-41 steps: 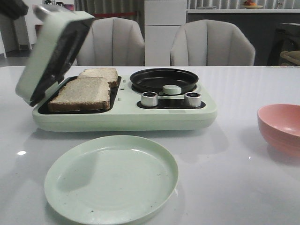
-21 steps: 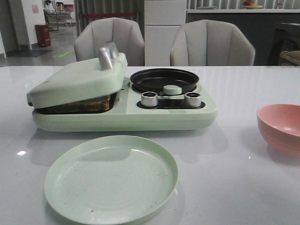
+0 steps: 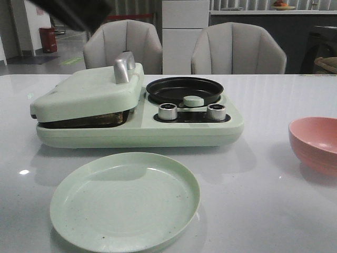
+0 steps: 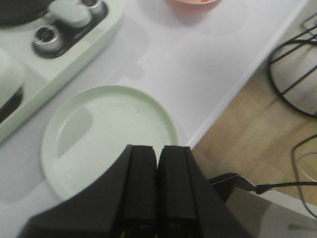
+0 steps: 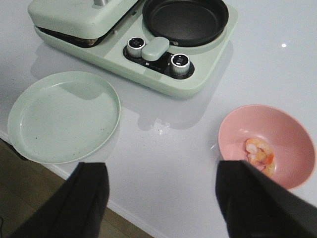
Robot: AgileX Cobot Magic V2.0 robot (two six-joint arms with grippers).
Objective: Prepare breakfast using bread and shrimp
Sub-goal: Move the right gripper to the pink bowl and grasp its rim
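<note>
Right wrist view shows the right gripper (image 5: 161, 198) spread wide, empty, shrimp (image 5: 258, 152) at 3 o'clock. Left gripper (image 4: 157, 186) is nearly shut. Slippery shrimp could slide from a shallow pinch.

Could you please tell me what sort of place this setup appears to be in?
Probably a dining room: a glossy white table, two grey upholstered chairs behind it, and a pale green breakfast maker on top.

one breakfast maker (image 3: 139, 126), one green plate (image 3: 125, 200), one pink bowl (image 3: 314, 143), two knobs (image 3: 168, 111).
</note>
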